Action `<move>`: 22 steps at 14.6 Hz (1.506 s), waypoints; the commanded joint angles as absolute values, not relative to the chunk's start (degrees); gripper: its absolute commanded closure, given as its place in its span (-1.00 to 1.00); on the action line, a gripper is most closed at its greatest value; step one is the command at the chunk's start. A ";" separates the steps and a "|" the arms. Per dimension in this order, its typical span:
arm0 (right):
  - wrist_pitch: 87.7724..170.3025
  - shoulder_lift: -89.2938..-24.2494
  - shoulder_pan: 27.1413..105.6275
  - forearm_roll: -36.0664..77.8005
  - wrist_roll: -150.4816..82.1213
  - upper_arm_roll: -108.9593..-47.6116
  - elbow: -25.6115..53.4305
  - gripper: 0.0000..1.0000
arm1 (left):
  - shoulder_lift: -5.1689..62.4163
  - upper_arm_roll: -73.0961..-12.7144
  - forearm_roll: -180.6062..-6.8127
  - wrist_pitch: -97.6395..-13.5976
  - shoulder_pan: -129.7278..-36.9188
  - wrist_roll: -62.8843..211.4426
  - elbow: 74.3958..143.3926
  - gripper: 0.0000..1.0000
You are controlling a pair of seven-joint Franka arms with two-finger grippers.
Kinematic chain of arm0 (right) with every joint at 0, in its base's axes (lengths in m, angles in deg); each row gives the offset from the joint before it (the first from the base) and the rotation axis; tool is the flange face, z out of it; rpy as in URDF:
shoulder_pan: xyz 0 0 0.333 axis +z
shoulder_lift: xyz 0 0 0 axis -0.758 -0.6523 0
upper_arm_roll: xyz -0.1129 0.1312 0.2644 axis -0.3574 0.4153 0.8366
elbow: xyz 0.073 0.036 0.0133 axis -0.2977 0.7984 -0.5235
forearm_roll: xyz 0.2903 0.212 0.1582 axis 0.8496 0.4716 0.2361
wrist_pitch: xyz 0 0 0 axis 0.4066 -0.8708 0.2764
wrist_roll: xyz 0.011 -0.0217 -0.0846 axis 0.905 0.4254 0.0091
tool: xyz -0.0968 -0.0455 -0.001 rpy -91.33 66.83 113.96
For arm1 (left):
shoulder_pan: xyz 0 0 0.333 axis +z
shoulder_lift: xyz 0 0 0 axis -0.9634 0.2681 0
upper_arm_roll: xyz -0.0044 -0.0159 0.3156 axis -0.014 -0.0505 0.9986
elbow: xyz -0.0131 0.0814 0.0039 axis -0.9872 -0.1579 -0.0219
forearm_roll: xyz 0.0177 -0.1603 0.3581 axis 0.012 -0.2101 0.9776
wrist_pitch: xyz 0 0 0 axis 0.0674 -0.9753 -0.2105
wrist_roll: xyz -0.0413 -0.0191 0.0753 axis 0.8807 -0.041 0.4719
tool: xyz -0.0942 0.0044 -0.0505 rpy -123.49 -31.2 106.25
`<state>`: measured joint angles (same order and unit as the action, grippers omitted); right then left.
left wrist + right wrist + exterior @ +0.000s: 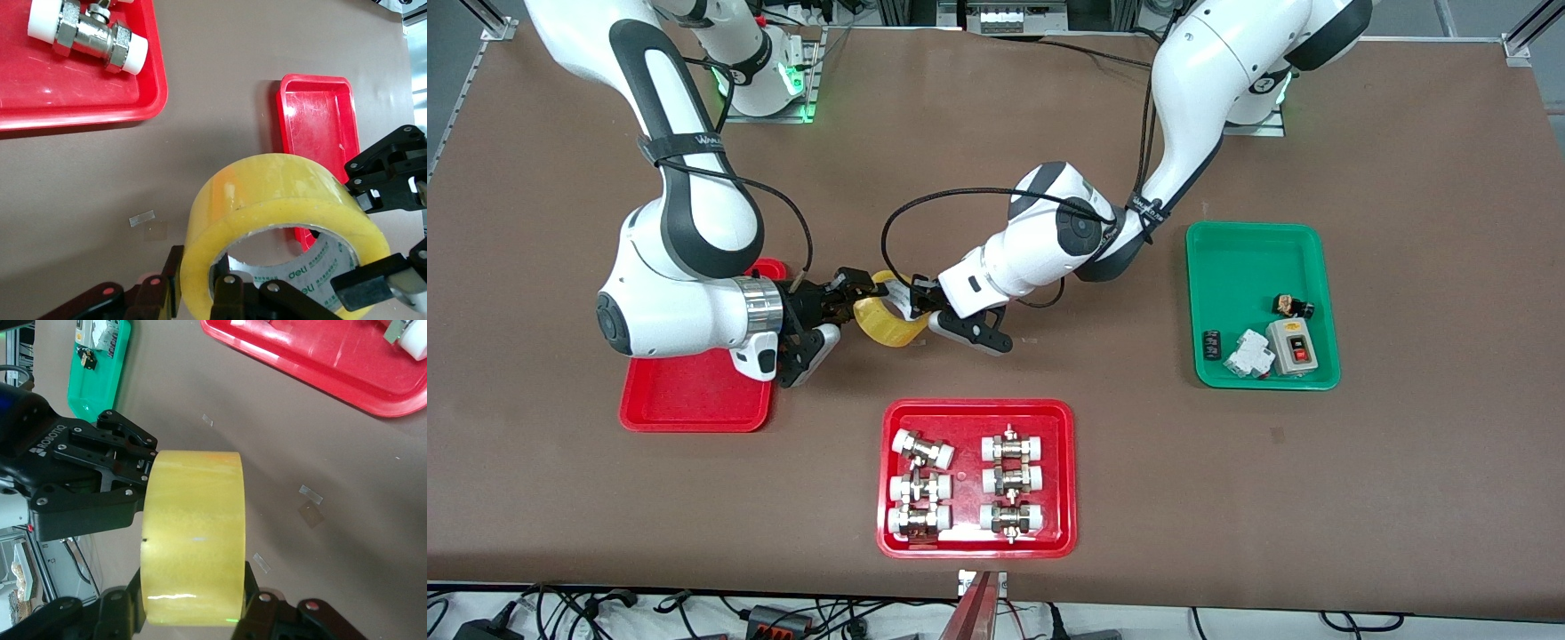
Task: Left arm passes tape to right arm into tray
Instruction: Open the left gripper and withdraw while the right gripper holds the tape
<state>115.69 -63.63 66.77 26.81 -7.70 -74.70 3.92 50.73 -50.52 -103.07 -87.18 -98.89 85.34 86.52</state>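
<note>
The tape (886, 322), a translucent yellow roll with a pale core, hangs above the table between both grippers. My left gripper (915, 308) is shut on its wall, one finger inside the core and one outside, as the left wrist view shows on the tape (280, 193) at my left gripper (200, 270). My right gripper (857, 299) is shut across the roll's width, with the tape (193, 533) pinched between its pads at my right gripper (193, 590). The plain red tray (694, 402) lies under the right arm's wrist and is seen as the tray (319, 127) below the roll.
A wider red tray (978, 412) with white-capped metal fittings sits nearer the front camera. A green tray (1258, 244) with small electrical parts lies toward the left arm's end. Bits of clear tape are stuck on the brown tabletop.
</note>
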 commanded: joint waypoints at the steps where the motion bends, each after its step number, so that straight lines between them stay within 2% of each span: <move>1: 114.05 -63.01 66.69 26.30 -8.63 -74.77 3.57 0.47 | 51.26 -50.68 -104.23 -87.34 -98.44 83.56 84.59 -0.79; 2: 114.05 -63.01 66.69 26.38 -8.45 -74.77 3.57 0.47 | 50.91 -50.42 -104.14 -87.34 -98.01 83.82 84.59 -1.00; 6: 113.88 -63.01 66.60 26.30 -8.01 -74.77 3.57 0.48 | 44.69 -50.33 -103.97 -83.24 -91.60 84.18 87.04 -1.00; 7: 113.88 -63.01 66.60 26.30 -8.01 -74.77 3.57 0.48 | 41.79 -49.98 -103.88 -78.08 -89.24 84.26 87.57 -1.00; 10: 113.88 -63.01 66.60 26.21 -8.01 -74.86 3.57 0.48 | 35.72 -50.15 -96.63 -53.57 -79.58 83.56 86.97 -1.00; 13: 113.96 -63.01 66.60 26.12 -8.01 -74.86 3.57 0.48 | 31.49 -50.24 -90.17 -39.74 -73.33 78.84 87.05 -1.00; 18: 114.05 -63.28 65.20 21.91 -8.89 -75.03 3.83 0.48 | 26.66 -49.72 -87.11 -27.07 -66.02 71.70 89.06 -1.00; 20: 113.88 -63.63 61.53 21.82 -10.98 -75.47 4.09 0.48 | 22.01 -49.63 -85.51 -26.87 -65.31 71.78 95.28 -1.00; 22: 111.52 -63.72 55.91 21.73 -11.70 -75.56 5.06 0.48 | 14.73 -46.83 -85.60 -27.84 -65.75 70.73 102.58 -1.00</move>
